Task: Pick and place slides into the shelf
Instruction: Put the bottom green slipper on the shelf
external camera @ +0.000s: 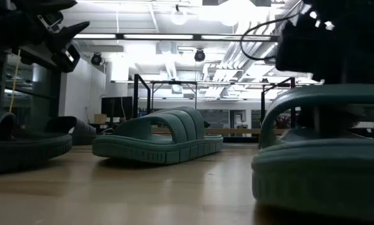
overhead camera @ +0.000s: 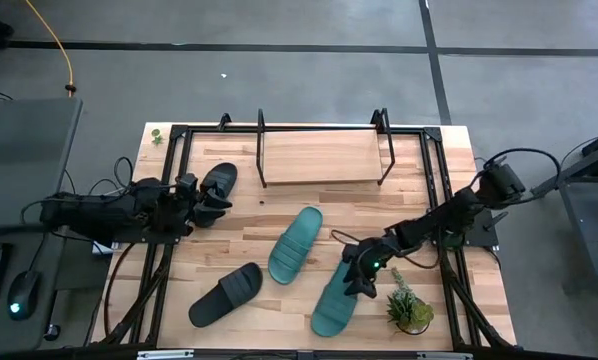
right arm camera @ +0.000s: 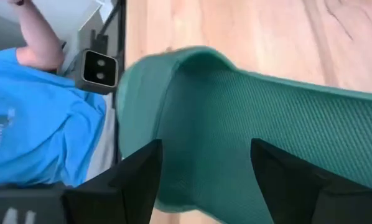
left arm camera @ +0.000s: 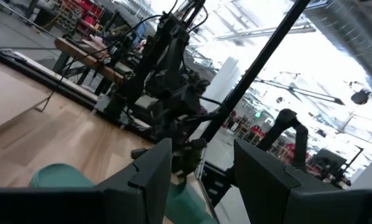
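Open right hand [right arm camera: 204,180] over ribbed teal slide [right arm camera: 285,124]; left hand [overhead camera: 201,197] apparently empty.

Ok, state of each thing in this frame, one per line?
Shelf: empty, no slides on it.
Teal slide: flat mid-table, untouched.
Teal slide by the plant: on table, right gripper open above it.
Black slide near the front: flat, untouched.
Black slide at left: on table, left gripper open beside it.
Plant: upright.
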